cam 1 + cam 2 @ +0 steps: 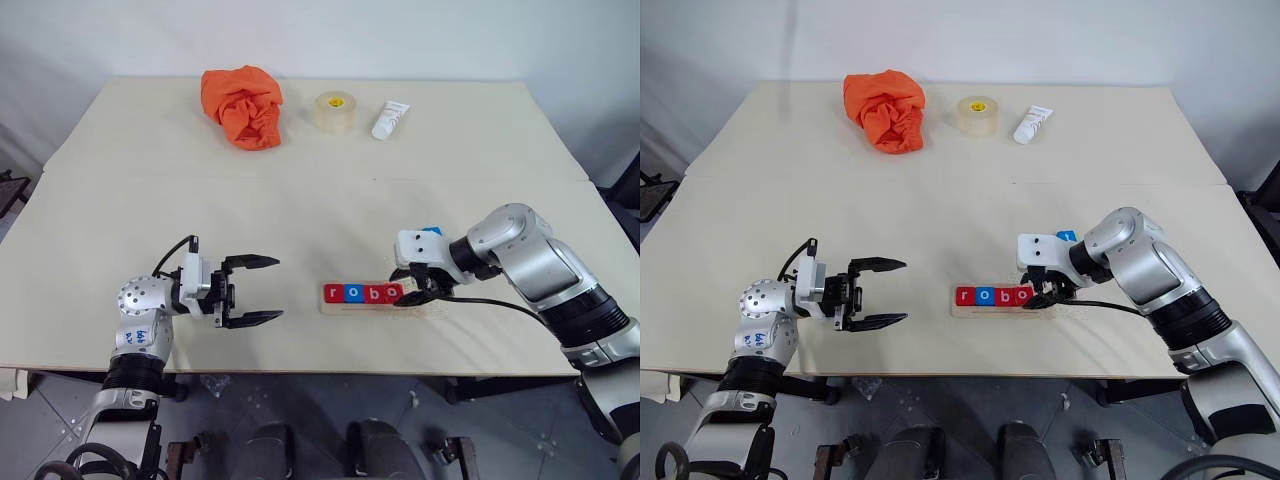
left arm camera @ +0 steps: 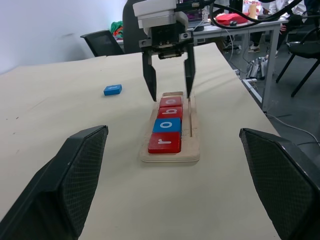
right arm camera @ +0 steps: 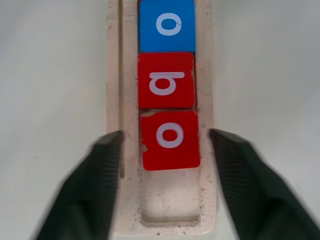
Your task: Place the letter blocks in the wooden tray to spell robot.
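On the beige table [image 1: 300, 200], your right gripper [image 2: 167, 86] stood wide, empty, over the wooden tray [image 2: 194, 147]; the blue tile [image 2: 112, 89] looked light, stiff: pinch its edges.

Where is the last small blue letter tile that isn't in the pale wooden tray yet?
The blue tile lies loose on the table, beyond the wooden tray, by the right arm's wrist.

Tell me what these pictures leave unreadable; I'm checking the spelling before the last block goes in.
- Loose blue block: too small in the left wrist view to read its letter; in the eye views the right arm covers most of it.
- Red r block: beyond the frame edge in the right wrist view.
- Tray's empty last slot: hidden by the right claw in the eye views.
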